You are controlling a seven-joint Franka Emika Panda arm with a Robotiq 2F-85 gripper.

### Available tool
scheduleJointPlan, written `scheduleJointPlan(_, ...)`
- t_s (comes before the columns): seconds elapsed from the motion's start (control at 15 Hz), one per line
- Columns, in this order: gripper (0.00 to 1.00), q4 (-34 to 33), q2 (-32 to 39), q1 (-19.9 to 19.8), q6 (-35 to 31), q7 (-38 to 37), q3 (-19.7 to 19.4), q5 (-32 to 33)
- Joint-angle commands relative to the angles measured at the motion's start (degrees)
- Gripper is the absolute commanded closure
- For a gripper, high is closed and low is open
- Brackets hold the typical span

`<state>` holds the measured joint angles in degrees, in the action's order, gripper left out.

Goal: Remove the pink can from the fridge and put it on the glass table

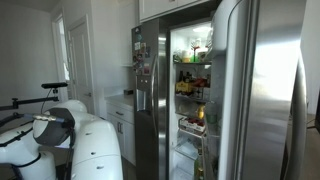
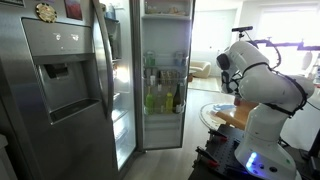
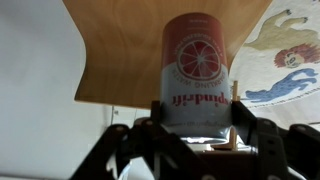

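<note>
Two black fingers (image 3: 150, 128) of the gripper (image 3: 196, 118) sit against opposite sides of the pink can (image 3: 197, 70), so we read the pincer as clamped on it. The hold falls on the end of the can nearest the wrist, which leaves most of the body free and clear of the fingers. We judge that suits setting it down on its far end.

In the wrist view the can has a reddish far half with a round citrus-slice emblem and a pale pinkish-white near half. Its red lettering reads upside down there. It looks smooth, undented and roughly as wide as the gripper's opening.

Behind it lies a tan board (image 3: 160, 50), with pale ground to the left and a colourful rug (image 3: 285, 60) to the right. We cannot tell whether the can touches anything below it.

In an exterior view the white arm (image 2: 265, 85) bends over the glass table (image 2: 210, 113), well apart from the fridge (image 2: 60, 90). The fridge door (image 2: 105, 70) stands open on lit shelves (image 2: 165, 95) of bottles. The can itself shows as a small pink patch in only one exterior view. It is out of the fridge, so we judge that the placing on the table is what remains.
</note>
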<state>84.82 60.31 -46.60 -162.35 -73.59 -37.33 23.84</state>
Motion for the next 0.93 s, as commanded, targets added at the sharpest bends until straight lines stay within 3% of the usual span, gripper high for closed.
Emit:
scheduleJointPlan(0.0, 0.55, -3.8, 4.6, 1.4, 0.1, 4.4, -3.8, -7.0)
scheduleJointPlan(0.4, 0.55, -7.7, 11.4, 2.3, 0.7, 8.1, -7.6, -15.0)
scheduleJointPlan(0.87, 0.55, -8.9, 15.7, 3.0, 0.0, 10.6, -9.7, -19.2)
